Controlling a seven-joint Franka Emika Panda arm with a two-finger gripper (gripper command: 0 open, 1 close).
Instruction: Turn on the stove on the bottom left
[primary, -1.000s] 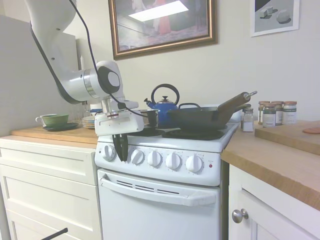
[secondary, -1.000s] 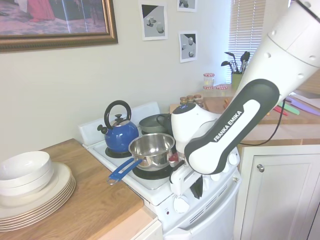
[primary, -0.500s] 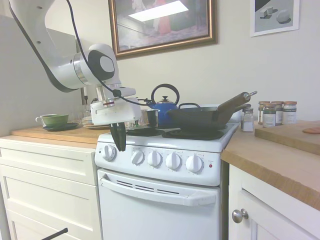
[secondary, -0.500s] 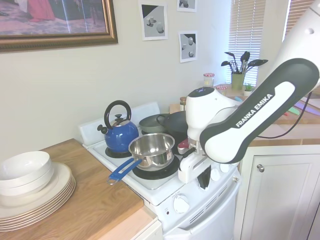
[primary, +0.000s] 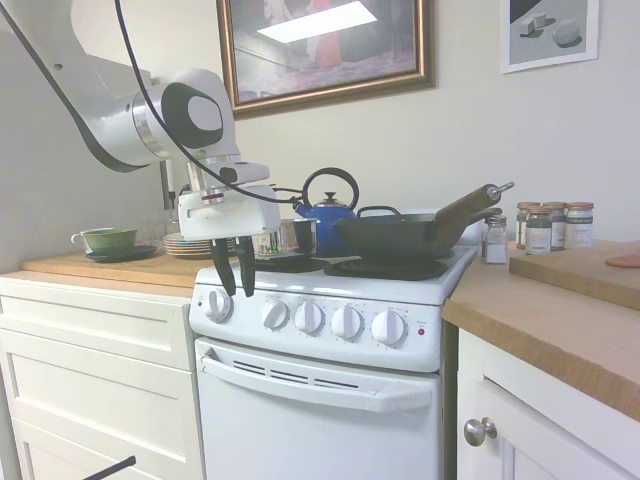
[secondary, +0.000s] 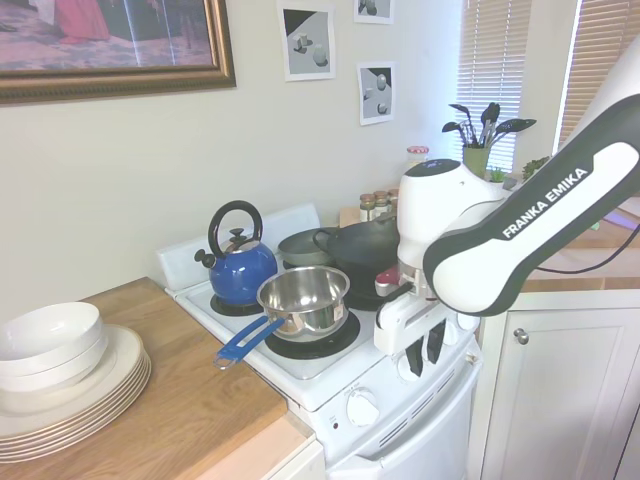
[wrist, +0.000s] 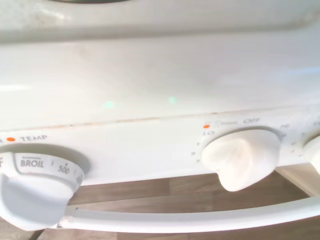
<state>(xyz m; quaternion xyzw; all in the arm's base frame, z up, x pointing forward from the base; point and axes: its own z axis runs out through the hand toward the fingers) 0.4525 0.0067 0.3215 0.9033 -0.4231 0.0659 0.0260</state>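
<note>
The white stove (primary: 320, 400) stands between wooden counters, with five round white knobs across its front panel. My gripper (primary: 233, 291) hangs open just above and in front of the leftmost knob (primary: 218, 305), its two dark fingers (primary: 245, 270) apart and holding nothing. The second exterior view shows the gripper (secondary: 424, 366) in front of the panel, right of one exposed knob (secondary: 362, 408). Close up in the wrist view are a burner knob (wrist: 240, 157), the oven temperature knob (wrist: 35, 190) marked BROIL, and the oven-door handle (wrist: 200, 218).
A blue kettle (primary: 328, 212), a black pan (primary: 400, 238) and a steel saucepan (secondary: 303, 298) with a blue handle sit on the burners. Stacked plates (secondary: 60, 385) and a green cup (primary: 108, 238) are on the left counter, spice jars (primary: 550, 225) on the right. White drawers (primary: 90, 350) are left of the stove, a cupboard door right of it.
My gripper has risen from between the two leftmost knobs to above the panel and shifted slightly toward the leftmost knob. Its fingers, together before, now stand apart.
</note>
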